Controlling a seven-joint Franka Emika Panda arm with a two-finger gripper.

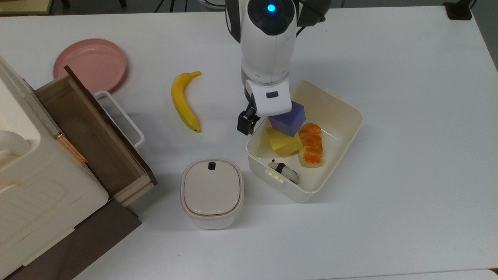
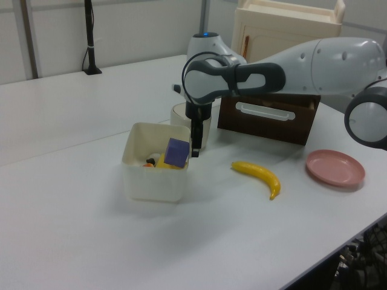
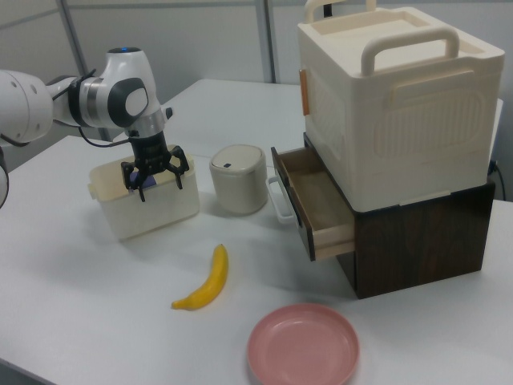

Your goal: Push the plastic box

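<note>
While jaws spread apart, I see gripper [image 3: 159, 181] at plastic box [image 1: 342, 128] wall (banana [image 1: 184, 102] near).

No readable text, labels or numbers anywhere.

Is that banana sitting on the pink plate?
No. In the top view the banana lies straight on the white table, apart from the pink plate, which has nothing on it.
</note>
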